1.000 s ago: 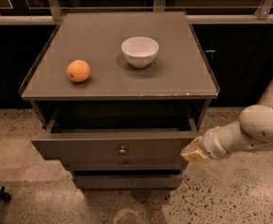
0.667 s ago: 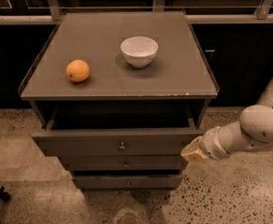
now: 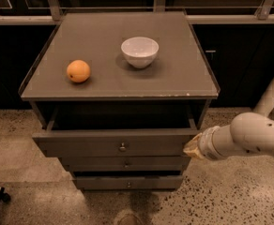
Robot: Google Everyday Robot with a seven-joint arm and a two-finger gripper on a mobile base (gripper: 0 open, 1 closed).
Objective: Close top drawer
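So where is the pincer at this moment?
In the camera view the pincer sits low on the right of frame, at the right end of the pulled-out top drawer front.

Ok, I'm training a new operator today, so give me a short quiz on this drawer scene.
1. True or false: the top drawer is fully shut.
2. What sits left of the white bowl on the cabinet top? A. an orange B. a cup C. a sponge
3. Fill in: the tool is at the top drawer front's ___ end in the view.
Key: 1 false, it stands pulled out. 2 A. 3 right.
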